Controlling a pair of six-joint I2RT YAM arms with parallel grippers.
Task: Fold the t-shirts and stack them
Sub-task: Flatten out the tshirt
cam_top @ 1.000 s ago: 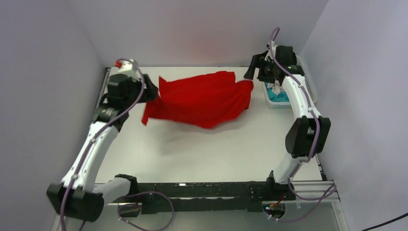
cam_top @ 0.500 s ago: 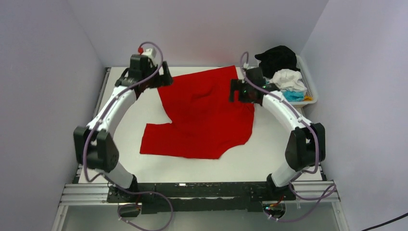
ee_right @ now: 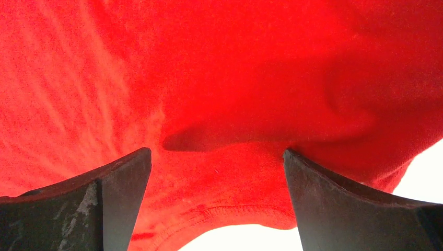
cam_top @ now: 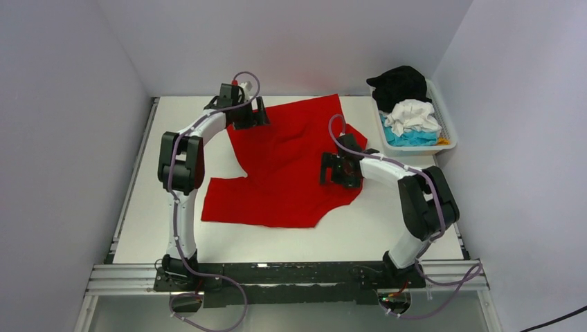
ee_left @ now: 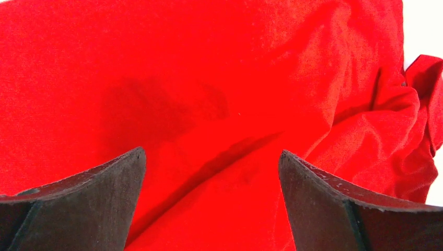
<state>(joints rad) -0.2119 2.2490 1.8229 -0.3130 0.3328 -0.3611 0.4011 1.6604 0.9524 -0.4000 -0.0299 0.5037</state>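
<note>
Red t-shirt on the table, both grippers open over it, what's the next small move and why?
Probably lower the right gripper and close it on the red t-shirt near its neckline. The shirt lies spread but unfolded, the left gripper is open and empty too, and the neckline shows right by the right gripper, so a fold could start there.

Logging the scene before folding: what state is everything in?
red t-shirt: spread out, rumpled, unfolded, not held.
left end effector: open, empty.
right end effector: open, empty.
black t-shirt: crumpled in the basket.
white t-shirt: crumpled in the basket.
turquoise t-shirt: crumpled in the basket.
</note>
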